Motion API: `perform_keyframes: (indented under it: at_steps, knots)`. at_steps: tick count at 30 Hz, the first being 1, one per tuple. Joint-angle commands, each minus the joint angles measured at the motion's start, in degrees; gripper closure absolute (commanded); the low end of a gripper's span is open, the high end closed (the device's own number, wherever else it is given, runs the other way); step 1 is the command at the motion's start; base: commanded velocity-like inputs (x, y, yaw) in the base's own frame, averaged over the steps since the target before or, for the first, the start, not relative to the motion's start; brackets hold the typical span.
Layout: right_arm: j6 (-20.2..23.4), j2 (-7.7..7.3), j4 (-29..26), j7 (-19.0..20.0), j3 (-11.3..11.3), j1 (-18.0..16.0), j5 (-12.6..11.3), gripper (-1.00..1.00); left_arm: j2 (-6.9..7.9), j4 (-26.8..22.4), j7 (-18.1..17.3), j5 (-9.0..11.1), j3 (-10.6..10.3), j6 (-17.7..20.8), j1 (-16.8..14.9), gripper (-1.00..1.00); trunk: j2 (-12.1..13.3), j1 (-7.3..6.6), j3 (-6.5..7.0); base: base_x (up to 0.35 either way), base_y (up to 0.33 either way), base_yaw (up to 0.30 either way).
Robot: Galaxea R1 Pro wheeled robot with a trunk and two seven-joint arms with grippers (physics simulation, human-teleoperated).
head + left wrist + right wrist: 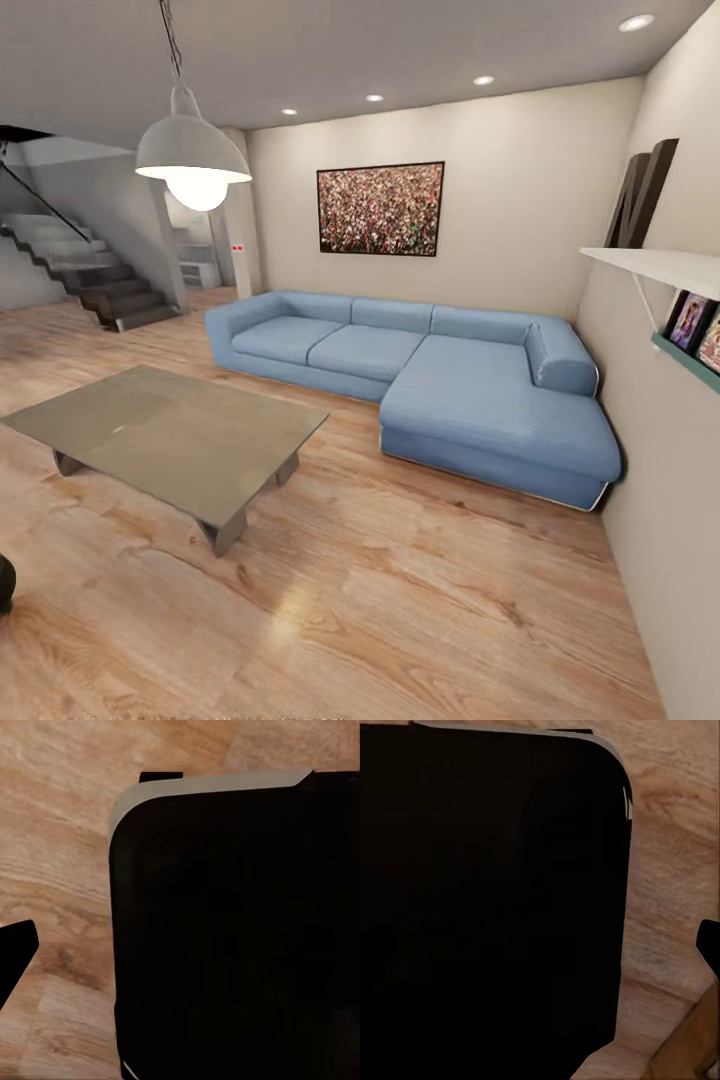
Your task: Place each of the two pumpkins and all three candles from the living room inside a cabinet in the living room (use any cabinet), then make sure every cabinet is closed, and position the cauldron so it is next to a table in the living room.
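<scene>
A: Which step do you think is in hand?

B: I judge the robot is on its way through the living room and looks for the things to collect. No pumpkin, candle or cabinet is visible to me in the head view.

A: From the left, what do you see there?

B: At the very left edge, low on the floor (pixel 400 620), a small dark round shape; it may be the cauldron, but too little of it shows to tell. Then the staircase (pixel 95 275) far behind, the hanging lamp (pixel 193 160), and under it the coffee table (pixel 165 435) with the glossy grey top, bare on top. Further right the blue sofa (pixel 430 385), the picture (pixel 381 209) on the wall above it, and at the right wall a white shelf (pixel 665 265).

A: And the tools?

B: In the left wrist view a dark fingertip (pixel 15 949) enters at the edge, over the floor and beside the black body of the robot (pixel 232 937). In the right wrist view a similar dark tip (pixel 709 941) shows. Whether either tool is released or clenched, I cannot tell. I see nothing held.

A: What does the next move call for?

B: In my opinion, turning the base or head until the cabinet and the small things come into view, well before any reaching.
</scene>
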Motion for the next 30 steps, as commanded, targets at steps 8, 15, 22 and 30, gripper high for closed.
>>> perform_keyframes:
  at_steps: [8,15,22,30]
  knots:
    - [-1.6,-0.01,0.0,0.0,0.0,0.0,0.0,-1.00,0.24,0.2,0.1,0.2,0.1,-0.1,0.0,-1.00,0.0,0.00,-0.27,0.000,0.000,0.281]
    - [-1.7,0.00,0.3,0.0,-0.1,0.0,0.0,-1.00,0.29,0.0,0.1,-0.1,0.0,-0.1,0.0,-1.00,0.0,0.00,-0.40,0.000,0.000,0.281]
    - [-1.8,0.05,0.4,0.0,-0.1,0.0,0.0,-1.00,0.29,-0.1,0.2,0.0,0.1,-0.1,0.0,-1.00,0.0,0.00,-0.42,0.000,0.000,0.281]
    - [-2.4,0.01,0.5,0.0,-0.1,0.0,-0.1,-1.00,0.25,-0.1,0.2,0.0,-0.1,-0.1,0.0,-1.00,0.0,0.00,-0.42,0.000,0.000,0.281]
